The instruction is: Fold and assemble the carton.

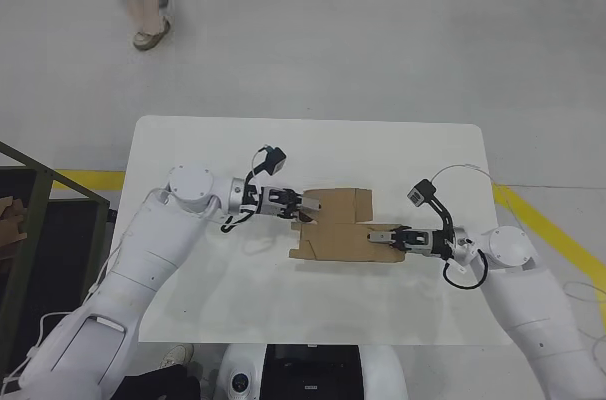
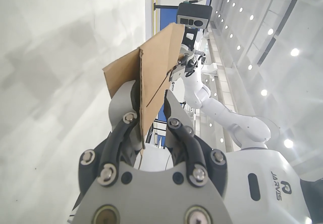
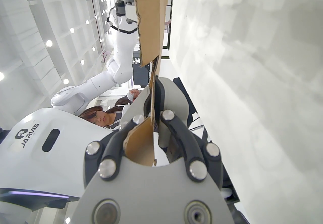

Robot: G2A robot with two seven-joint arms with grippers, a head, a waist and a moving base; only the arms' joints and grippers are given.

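Note:
A flat brown carton [image 1: 335, 228] is held over the middle of the white table, between both arms. My left gripper [image 1: 305, 207] is closing on its left edge. In the left wrist view the cardboard [image 2: 156, 63] runs edge-on between that gripper's [image 2: 149, 95] fingers. My right gripper [image 1: 375, 237] is shut on the carton's right front edge. In the right wrist view the sheet [image 3: 150, 8] passes tightly between that gripper's [image 3: 152, 94] fingers. The left wrist view also shows the right gripper [image 2: 180, 68] at the carton's far end.
The white table [image 1: 183, 160] has bare surface all around the carton. A dark cart [image 1: 13, 240] holding more flat cardboard stands off the table's left side. Yellow floor tape [image 1: 543, 220] runs past the right edge.

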